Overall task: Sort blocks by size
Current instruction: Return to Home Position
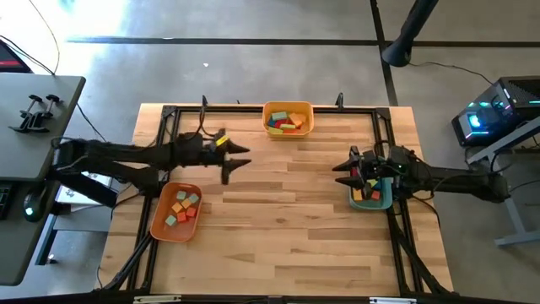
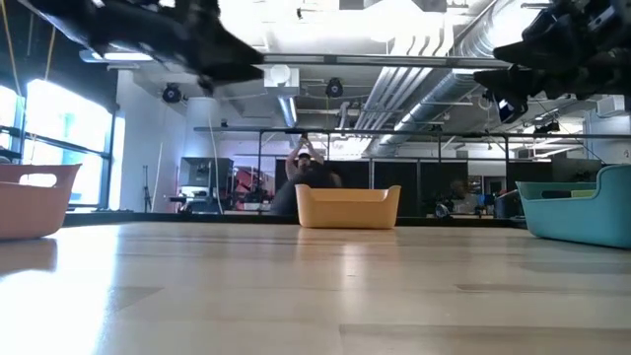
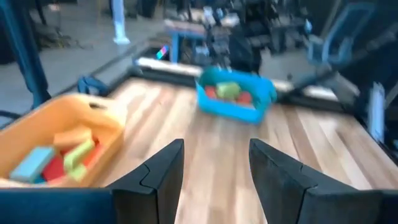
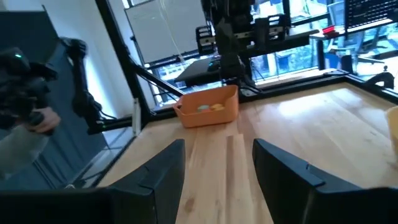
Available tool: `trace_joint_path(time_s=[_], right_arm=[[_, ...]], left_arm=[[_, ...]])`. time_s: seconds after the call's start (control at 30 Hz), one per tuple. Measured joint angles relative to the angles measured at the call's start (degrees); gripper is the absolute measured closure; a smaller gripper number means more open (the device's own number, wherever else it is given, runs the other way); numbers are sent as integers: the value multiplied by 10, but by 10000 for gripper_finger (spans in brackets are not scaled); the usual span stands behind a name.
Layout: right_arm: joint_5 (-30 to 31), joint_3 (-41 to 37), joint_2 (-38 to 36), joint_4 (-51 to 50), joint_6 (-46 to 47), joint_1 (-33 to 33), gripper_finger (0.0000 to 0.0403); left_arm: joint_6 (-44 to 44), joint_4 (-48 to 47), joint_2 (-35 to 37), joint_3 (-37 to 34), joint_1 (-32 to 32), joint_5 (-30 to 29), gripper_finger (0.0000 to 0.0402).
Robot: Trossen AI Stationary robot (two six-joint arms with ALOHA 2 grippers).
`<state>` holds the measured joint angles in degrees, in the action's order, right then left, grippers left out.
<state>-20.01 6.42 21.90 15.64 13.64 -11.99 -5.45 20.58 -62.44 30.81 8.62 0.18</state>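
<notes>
1. Dark fingers of the left gripper (image 3: 216,146) were held apart above the wooden table (image 1: 287,228), with nothing gripped.
2. Near it, to one side, the orange tray (image 1: 154,221) was loaded with blocks (image 1: 181,207); more were seen in the yellow tray (image 1: 288,105) on its other side.
3. Well ahead of it, the right gripper (image 4: 219,144) was likewise spread open and empty, facing it.
4. Under that gripper's wrist, further blocks were held in the teal tray (image 1: 371,207).
5. Farthest off, beyond the yellow tray, a person (image 2: 311,173) was seen in the room.
</notes>
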Motion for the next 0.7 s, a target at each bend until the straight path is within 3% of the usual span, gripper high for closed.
trace_joint_path(time_s=[0.1, 0.23, 0.53, 0.6, 0.7], right_arm=[[0, -6, 0, 13, 9, 13, 219], [7, -16, 1, 37, 15, 38, 219], [45, -18, 1, 44, 2, 115, 219], [36, -18, -2, 29, -12, 128, 219], [35, -18, -14, -2, -16, 137, 219]], left_arm=[[11, -100, 67, 0, -28, -9, 236], [30, -158, 129, -7, -79, -73, 236], [38, -20, 262, -172, -147, -216, 236], [44, -9, 293, -196, -146, -258, 236], [61, -18, 349, -217, -146, -269, 236]])
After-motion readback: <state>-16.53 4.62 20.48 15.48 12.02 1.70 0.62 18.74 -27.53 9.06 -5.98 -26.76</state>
